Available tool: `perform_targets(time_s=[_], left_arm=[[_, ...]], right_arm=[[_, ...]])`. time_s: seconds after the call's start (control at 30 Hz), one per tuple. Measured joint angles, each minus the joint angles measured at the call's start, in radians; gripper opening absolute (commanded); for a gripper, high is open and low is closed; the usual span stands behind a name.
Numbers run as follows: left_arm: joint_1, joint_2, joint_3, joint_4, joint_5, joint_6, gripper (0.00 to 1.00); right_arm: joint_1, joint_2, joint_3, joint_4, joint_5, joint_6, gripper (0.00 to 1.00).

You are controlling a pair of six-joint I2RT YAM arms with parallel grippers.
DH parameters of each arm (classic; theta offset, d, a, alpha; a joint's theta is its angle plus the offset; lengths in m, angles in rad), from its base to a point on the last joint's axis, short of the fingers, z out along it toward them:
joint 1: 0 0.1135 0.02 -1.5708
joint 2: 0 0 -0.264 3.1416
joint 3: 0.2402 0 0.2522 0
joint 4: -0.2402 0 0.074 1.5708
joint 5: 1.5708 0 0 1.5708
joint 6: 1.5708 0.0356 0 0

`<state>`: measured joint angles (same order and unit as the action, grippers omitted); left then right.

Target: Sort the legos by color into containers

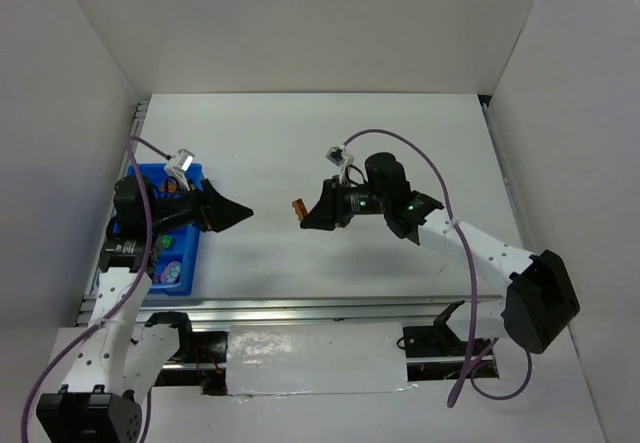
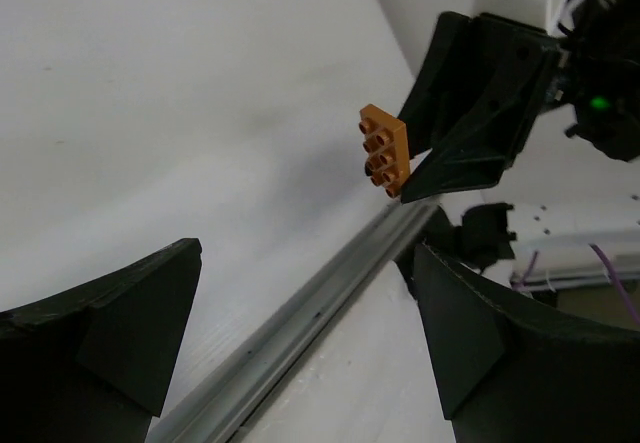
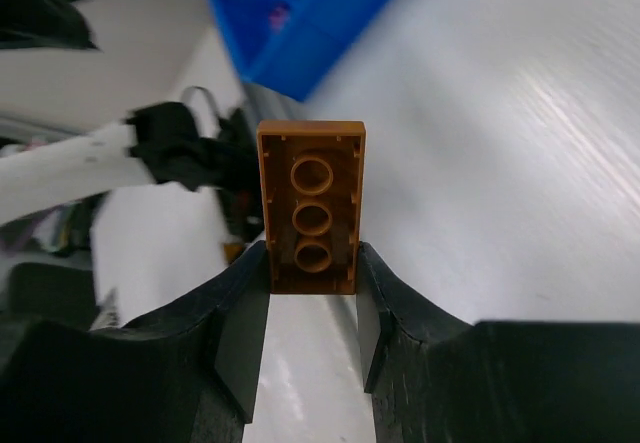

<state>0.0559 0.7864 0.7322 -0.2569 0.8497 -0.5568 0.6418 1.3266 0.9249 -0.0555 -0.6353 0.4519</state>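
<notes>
Findings, right arm: the brown-orange lego (image 3: 311,208) is pinched between the two fingers of the right gripper (image 3: 311,268). Only its lower end is seated between the pads. Most of its length projects past the fingertips, and its hollow underside, with three round sockets, is turned to the wrist camera. In the left wrist view its studded face is seen, and the brick appears to be held clear of the table (image 1: 400,143).

In the top view the right gripper is placed over the middle of the table, with its fingertips directed at the left arm.

Findings, left arm: the fingers of the left gripper (image 2: 305,298) are spread wide with nothing between them. They are pointed at the brick and kept apart from it.

The blue tray (image 1: 190,255) is located at the table's left edge, partly under the left arm. Green and purple pieces (image 1: 170,271) are noted in its compartments.
</notes>
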Motion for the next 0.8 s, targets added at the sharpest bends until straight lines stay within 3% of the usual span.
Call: perform_targets(time_s=[0.27, 0.67, 0.8], left_arm=[[-0.181, -0.002, 0.001, 0.23, 0.134, -0.112, 0.98], [-0.372, 0.08, 0.014, 0.356, 0.09, -0.155, 0.94], [-0.41, 0.099, 0.016, 0.4, 0.074, -0.18, 0.82]], right_arm=[[0.003, -0.058, -0.106, 0.32, -0.244, 0.241, 0.0], [0.065, -0.062, -0.107, 0.521, -0.348, 0.399, 0.0], [0.069, -0.059, -0.103, 0.538, -0.349, 0.405, 0.0]])
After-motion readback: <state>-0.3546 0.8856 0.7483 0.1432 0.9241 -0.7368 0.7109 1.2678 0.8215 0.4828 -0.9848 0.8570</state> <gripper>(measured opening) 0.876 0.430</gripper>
